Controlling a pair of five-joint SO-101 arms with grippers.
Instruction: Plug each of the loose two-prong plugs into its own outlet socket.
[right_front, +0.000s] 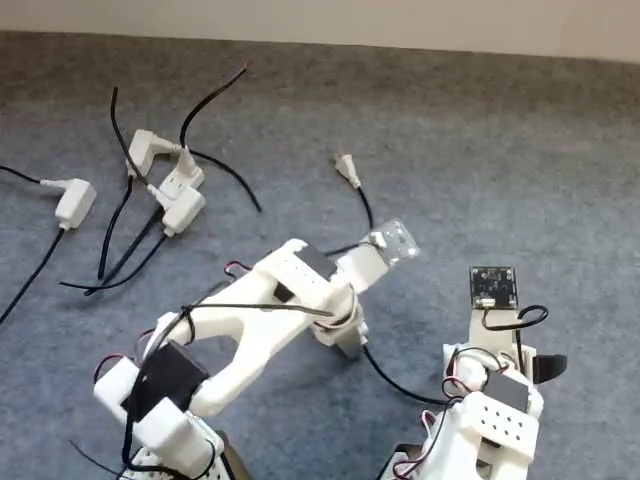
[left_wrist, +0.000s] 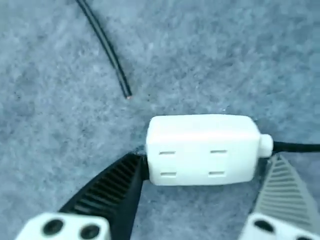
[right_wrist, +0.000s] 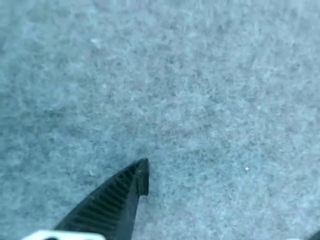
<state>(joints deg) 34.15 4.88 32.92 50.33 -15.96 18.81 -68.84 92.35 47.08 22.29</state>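
A white outlet socket (left_wrist: 200, 135) with two pairs of slots lies crosswise between my left gripper's (left_wrist: 205, 170) black and pale fingers, which are closing on its two ends. Its black cord (left_wrist: 297, 147) leaves past the pale finger. In the high view that gripper (right_front: 388, 244) hangs over the middle of the carpet. A loose two-prong plug (right_front: 347, 168) lies just beyond it, its cord curving back toward the arm. My right gripper (right_wrist: 227, 205) is open over bare carpet, near the front right (right_front: 540, 366).
At the far left lie several white sockets and plugs with black cords: one alone (right_front: 75, 201) and a cluster (right_front: 170, 182). A loose black cord end (left_wrist: 107, 50) lies on the grey carpet beyond the socket between my left fingers. Bare carpet stretches to the right.
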